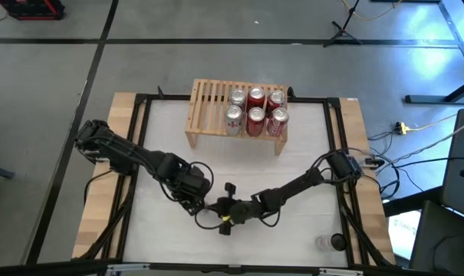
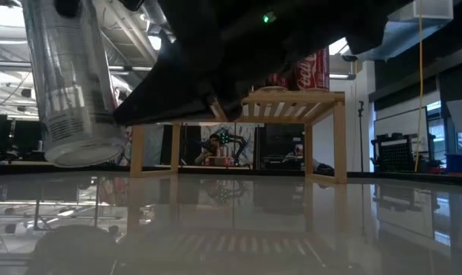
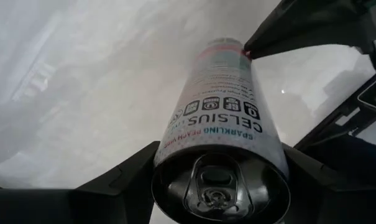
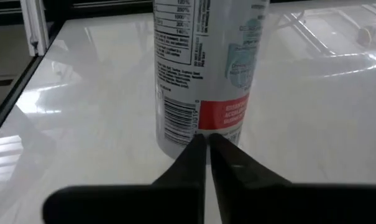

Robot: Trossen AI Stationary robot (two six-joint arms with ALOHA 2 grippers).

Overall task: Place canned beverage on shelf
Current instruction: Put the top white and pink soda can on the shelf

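A tall silver can [image 3: 222, 118] with a red band stands nearly upright in my left gripper [image 3: 220, 180], above the near middle of the table; it also shows in the low view [image 2: 70, 84]. My right gripper [image 4: 206, 142] is shut, its tips at the can's lower end. The light-wood shelf [image 1: 207, 107] stands on its side legs at the far middle of the table. Several red and silver cans [image 1: 256, 111] stand on the right part of its slatted top. My left gripper pinches the can's side wall near its top end [image 3: 175, 146], one finger on each side, coming from above and pointing down. The can hangs nearly upright, slightly tilted, its bottom [image 2: 82, 156] clear of the table. My right gripper's shut fingertips [image 4: 200, 146] meet the can's lower end by the red band [image 4: 222, 118], coming slanting down from the table's right. Whether they press it or only touch it, I cannot tell.
A small silver thing [image 1: 329, 243] lies at the table's near right corner. Black frame rails [image 1: 143, 123] run along the table's sides. The shelf's left part [image 1: 205, 96] is bare. White table top lies between the arms and the shelf.
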